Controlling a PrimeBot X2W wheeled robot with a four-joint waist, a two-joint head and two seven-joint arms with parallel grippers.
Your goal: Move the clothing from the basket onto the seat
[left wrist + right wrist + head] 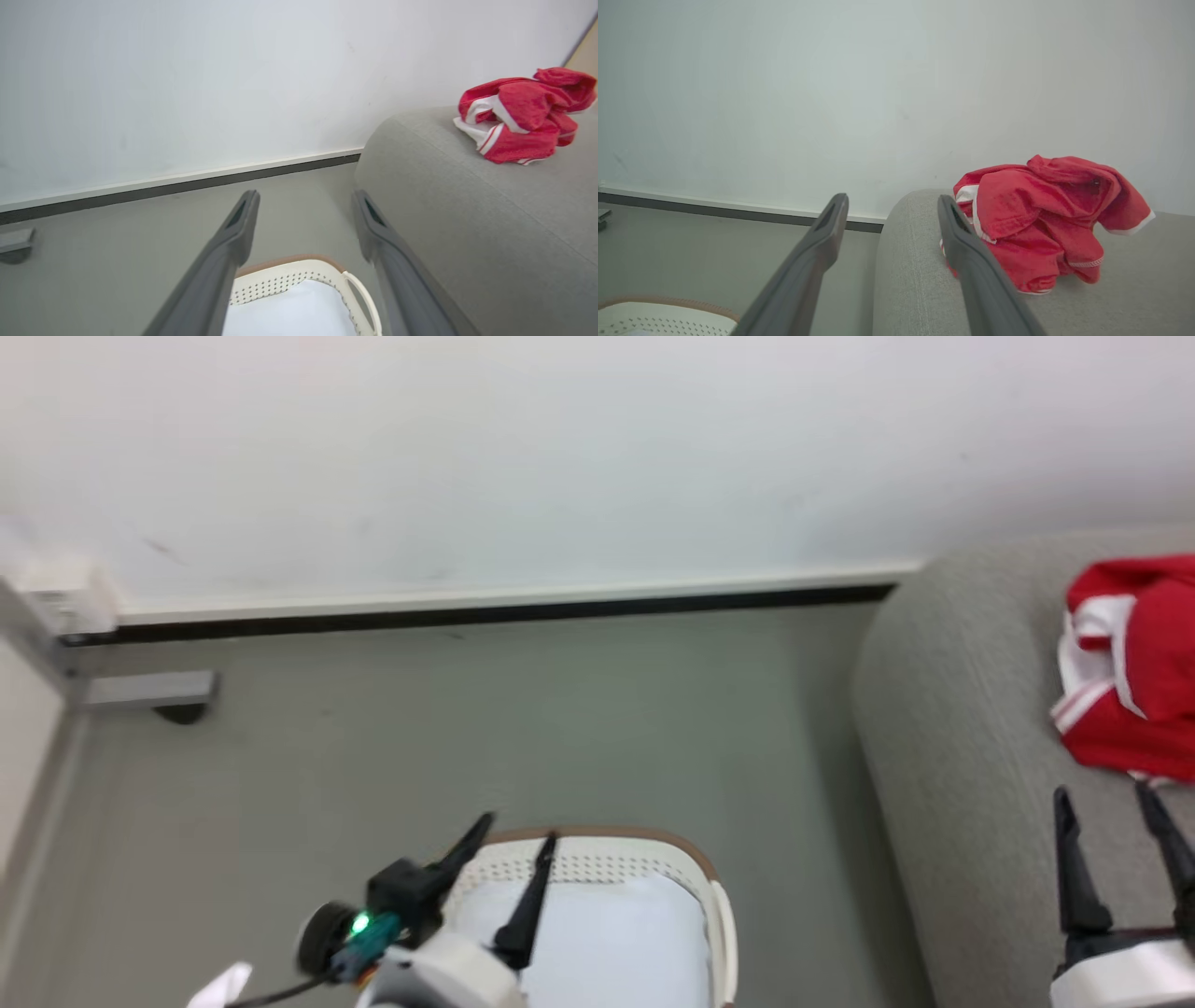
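Note:
The red clothing [1134, 663] with white stripes lies crumpled on the grey seat [952, 756] at the right; I also see the clothing [523, 114] in the left wrist view and the clothing [1045, 219] in the right wrist view. The white basket [597, 863] with a brown rim stands on the floor at the bottom centre, showing pale lining. My left gripper [516, 831] hangs open above the basket's far rim, holding nothing. My right gripper [1102, 793] is open over the seat, just short of the clothing, with nothing between its fingers.
A white wall with a dark baseboard [504, 611] runs behind. A grey bracket or foot [149, 691] sits on the floor at the left beside a pale panel. Grey floor [523, 728] lies between the basket and the wall.

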